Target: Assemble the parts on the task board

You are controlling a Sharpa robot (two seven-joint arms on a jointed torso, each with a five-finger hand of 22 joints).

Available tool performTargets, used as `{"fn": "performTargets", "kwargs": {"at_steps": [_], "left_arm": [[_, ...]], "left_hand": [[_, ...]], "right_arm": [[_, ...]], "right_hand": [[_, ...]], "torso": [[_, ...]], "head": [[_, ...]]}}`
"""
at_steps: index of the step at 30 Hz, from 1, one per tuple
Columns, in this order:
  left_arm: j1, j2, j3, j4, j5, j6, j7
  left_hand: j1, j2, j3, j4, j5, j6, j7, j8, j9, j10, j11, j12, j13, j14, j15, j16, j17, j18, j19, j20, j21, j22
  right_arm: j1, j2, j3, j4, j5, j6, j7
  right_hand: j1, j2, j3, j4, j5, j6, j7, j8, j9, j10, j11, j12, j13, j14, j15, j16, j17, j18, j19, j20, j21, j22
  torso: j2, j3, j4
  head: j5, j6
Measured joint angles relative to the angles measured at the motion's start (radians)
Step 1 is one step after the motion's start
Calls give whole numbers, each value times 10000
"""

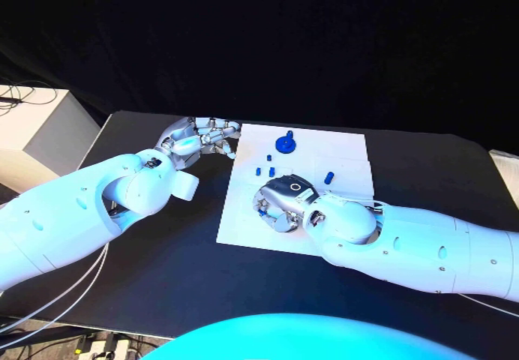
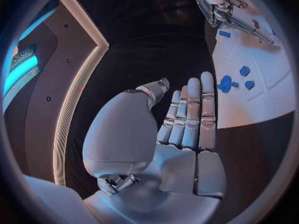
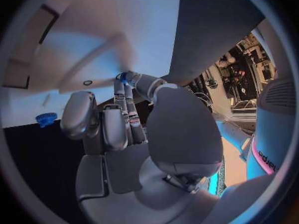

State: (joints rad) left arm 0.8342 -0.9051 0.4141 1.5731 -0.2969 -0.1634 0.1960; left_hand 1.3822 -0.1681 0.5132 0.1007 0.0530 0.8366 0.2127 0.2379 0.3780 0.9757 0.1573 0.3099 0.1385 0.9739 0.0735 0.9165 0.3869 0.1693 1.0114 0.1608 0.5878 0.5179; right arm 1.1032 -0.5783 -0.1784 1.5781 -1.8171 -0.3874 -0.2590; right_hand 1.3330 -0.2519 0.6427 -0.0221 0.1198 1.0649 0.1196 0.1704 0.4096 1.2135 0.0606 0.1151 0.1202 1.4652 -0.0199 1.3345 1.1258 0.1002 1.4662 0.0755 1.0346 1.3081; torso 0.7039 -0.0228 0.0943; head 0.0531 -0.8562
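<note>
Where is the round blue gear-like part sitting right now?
In the head view the blue gear lies near the far edge of the white board, just right of the left hand and beyond the smaller blue pieces.

The white left arm reaches in with its silver left hand [image 1: 200,139] [image 2: 187,119] flat, fingers straight and together, holding nothing. The silver right hand [image 1: 283,204] [image 3: 121,119] pinches something small and blue at its fingertips.

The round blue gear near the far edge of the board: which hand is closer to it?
Left. The left hand hovers just off the task board's edge, beside the gear. The right hand is over the board's near part, farther from it.
</note>
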Motion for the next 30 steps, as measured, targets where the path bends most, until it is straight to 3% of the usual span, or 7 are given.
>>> {"fn": "performTargets", "kwargs": {"at_steps": [7, 20, 22, 30], "left_arm": [[0, 0, 0, 0, -1, 2, -8], [0, -4, 0, 2, -2, 6, -24], [0, -5, 0, 2, -2, 7, -26], [0, -12, -1, 2, -3, 13, -39]], "left_hand": [[0, 0, 0, 0, 0, 0, 0, -1, 0, 0, 0, 0, 0, 0, 0, 0, -1, 1, 0, 0, 0, 0], [0, 0, -29, 29, 0, -58, 14, 60, 1, -35, -36, 0, -8, 0, 0, -40, -3, 1, 0, 0, 0, -19], [0, 0, -29, 29, 0, -74, -2, 60, 1, -35, -36, 0, -9, 0, 0, -40, -3, 0, 0, 0, 0, -19], [0, 0, -29, 29, 0, -73, -2, 60, -8, -35, -36, 17, -8, 0, 0, -40, -4, 1, 0, 0, -41, -19]], "right_arm": [[-3, 55, -1, -43, -180, -63, -27], [-13, 124, -14, -152, -474, -194, -73], [-18, 132, -22, -159, -492, -239, -73], [-38, 92, -37, -145, -516, -544, -64]], "right_hand": [[205, 124, 202, -96, -116, 331, -62, 232, 141, 257, -64, 96, 43, -2, -73, 57, 157, -1, 0, -78, 205, -1], [333, 256, 291, -143, -178, 476, -100, 270, 153, 308, -13, 143, 43, 10, -130, 134, 284, -1, 0, -148, 398, -3], [330, 261, 264, -70, -191, 518, -131, 345, 189, 342, 21, 143, 43, -4, -144, 181, 335, -123, 0, -148, 519, -3], [132, 668, 73, 229, -584, 663, -216, 501, 341, 411, 91, 140, 36, -4, -216, 192, 355, -159, 1, -219, 942, -4]], "torso": [[0, 2, -2], [0, 3, -4], [0, 3, -3], [-1, 3, 5]], "head": [[0, -9], [-5, -10], [-5, -3], [-10, 16]]}}
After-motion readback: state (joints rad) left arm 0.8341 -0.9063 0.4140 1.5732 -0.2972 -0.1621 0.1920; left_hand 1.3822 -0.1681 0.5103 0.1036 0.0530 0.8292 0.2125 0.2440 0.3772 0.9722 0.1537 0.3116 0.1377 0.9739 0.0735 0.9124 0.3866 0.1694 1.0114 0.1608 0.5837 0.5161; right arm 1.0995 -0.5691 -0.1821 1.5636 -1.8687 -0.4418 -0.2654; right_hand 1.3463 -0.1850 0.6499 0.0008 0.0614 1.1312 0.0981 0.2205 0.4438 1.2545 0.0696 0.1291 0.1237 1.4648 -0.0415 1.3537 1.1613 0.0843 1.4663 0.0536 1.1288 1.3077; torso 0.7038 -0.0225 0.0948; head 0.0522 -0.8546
